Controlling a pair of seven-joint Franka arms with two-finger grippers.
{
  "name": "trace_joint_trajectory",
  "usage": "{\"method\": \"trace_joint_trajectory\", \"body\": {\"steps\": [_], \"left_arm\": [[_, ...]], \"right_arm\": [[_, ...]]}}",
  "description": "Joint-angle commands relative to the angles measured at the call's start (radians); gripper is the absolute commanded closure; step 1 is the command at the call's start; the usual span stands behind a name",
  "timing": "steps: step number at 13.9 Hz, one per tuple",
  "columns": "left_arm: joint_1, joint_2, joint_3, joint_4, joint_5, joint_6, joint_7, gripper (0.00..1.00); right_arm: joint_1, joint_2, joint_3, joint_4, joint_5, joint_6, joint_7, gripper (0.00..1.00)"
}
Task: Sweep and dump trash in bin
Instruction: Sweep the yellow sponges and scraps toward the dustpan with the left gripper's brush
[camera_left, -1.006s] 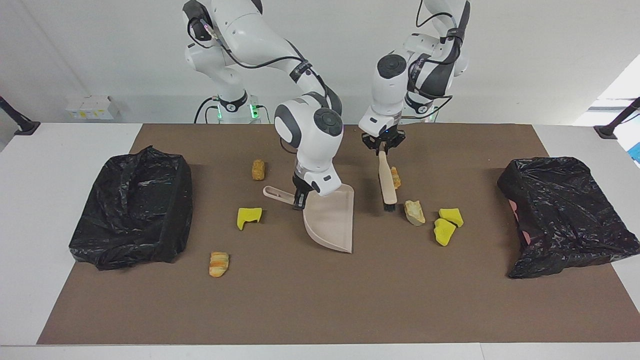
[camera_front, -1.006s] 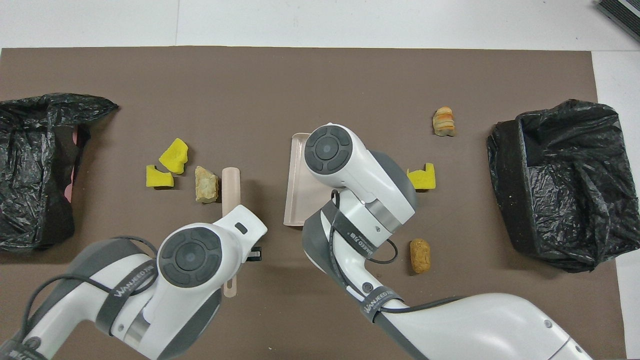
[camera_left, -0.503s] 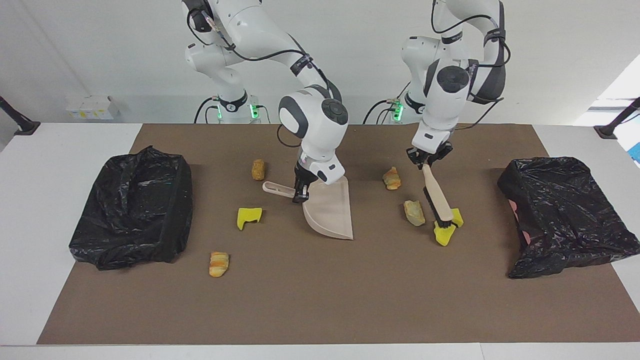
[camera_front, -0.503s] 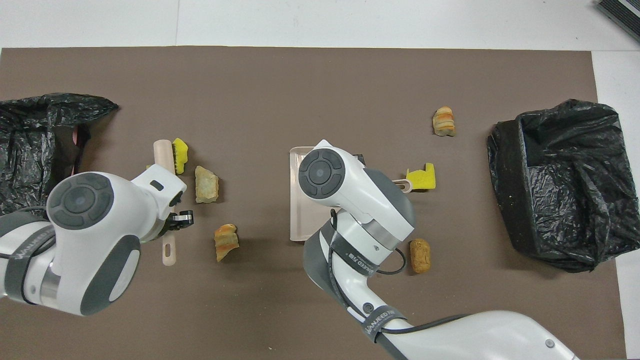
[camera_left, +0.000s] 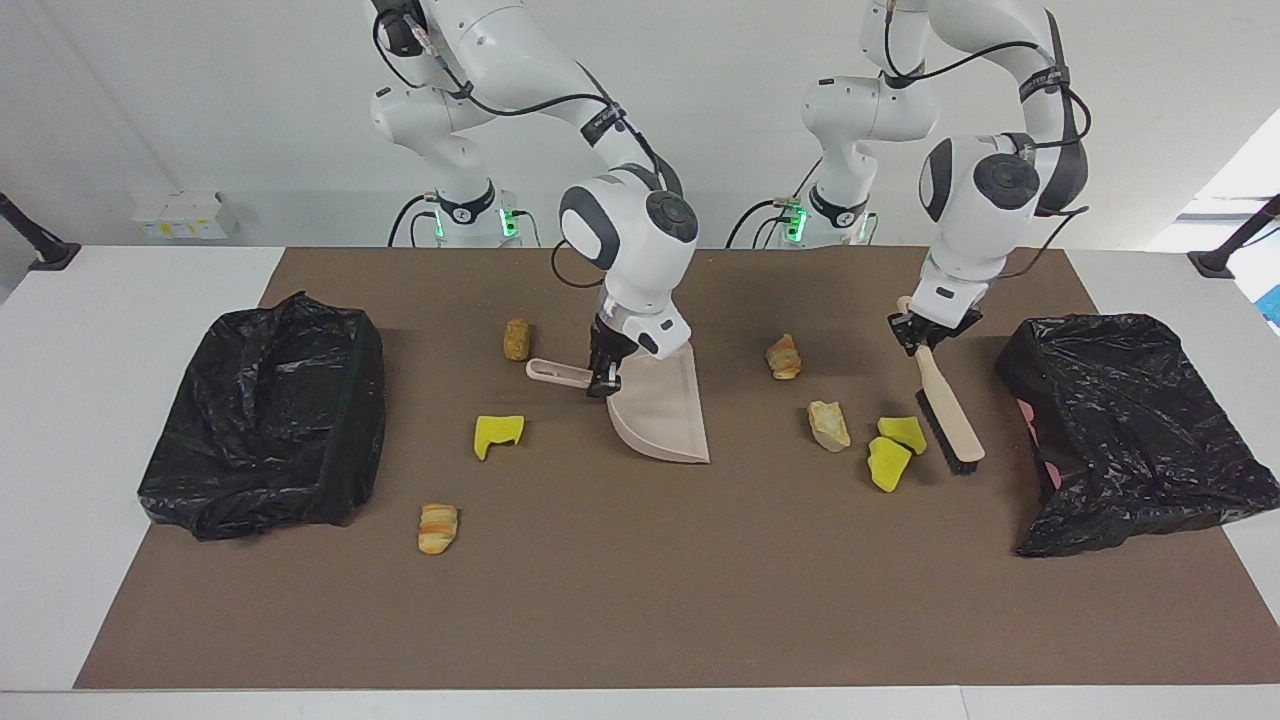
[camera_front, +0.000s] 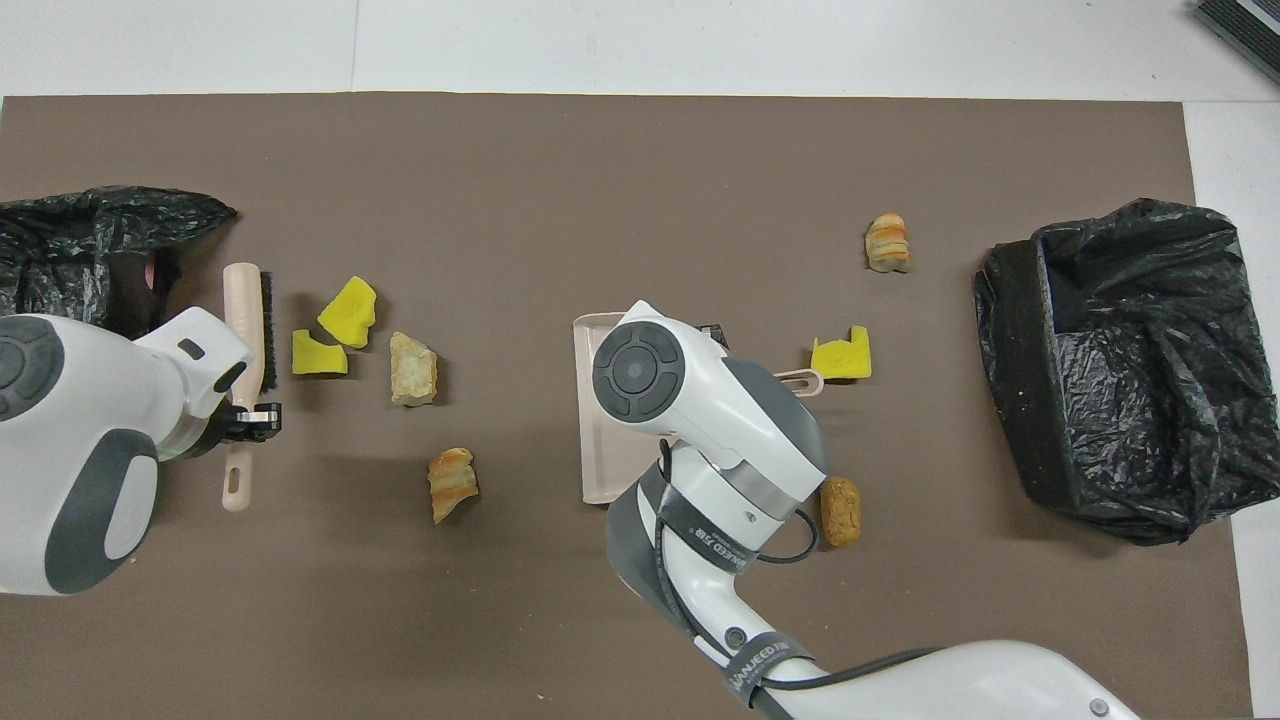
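- Left claw (camera_left: 935, 335), frame right, clamps the brush (camera_left: 950, 415) beside 2 yellow scraps (camera_left: 890, 450).
- Right claw (camera_left: 603, 375), frame center, grips the dustpan (camera_left: 665, 415).

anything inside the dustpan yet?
No scraps show on the visible part of the dustpan; all seven lie on the mat. The right claw, shut on its handle, and that arm cover part of it.

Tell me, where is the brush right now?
The brush hangs tilted from the left claw toward the left arm's end of the table, its bristles between two yellow sponge chunks and the black bin bag.
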Motion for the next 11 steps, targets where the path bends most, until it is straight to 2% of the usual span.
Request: {"method": "trace_joint_trajectory", "body": {"steps": [1, 3, 4, 8, 11], "left_arm": [[0.022, 0.032, -0.015, -0.024, 0.017, 0.066, 0.051, 1.0], [0.002, 0.067, -0.021, -0.026, 0.017, 0.105, 0.053, 1.0], [-0.042, 0.087, -0.021, -0.024, 0.017, 0.117, 0.054, 1.0], [-0.15, 0.092, -0.026, -0.044, 0.014, 0.133, 0.068, 1.0], [-0.25, 0.086, -0.026, -0.047, -0.038, 0.122, 0.054, 1.0]], "right_arm": [[-0.005, -0.02, 0.004, -0.039, 0.007, 0.025, -0.034, 1.0], [-0.005, -0.02, 0.004, -0.039, 0.032, 0.025, -0.032, 1.0], [-0.005, -0.02, 0.004, -0.039, 0.033, 0.025, -0.031, 1.0], [-0.006, -0.02, 0.004, -0.039, 0.041, 0.027, -0.028, 1.0], [-0.006, -0.02, 0.004, -0.039, 0.041, 0.025, -0.028, 1.0]]}}
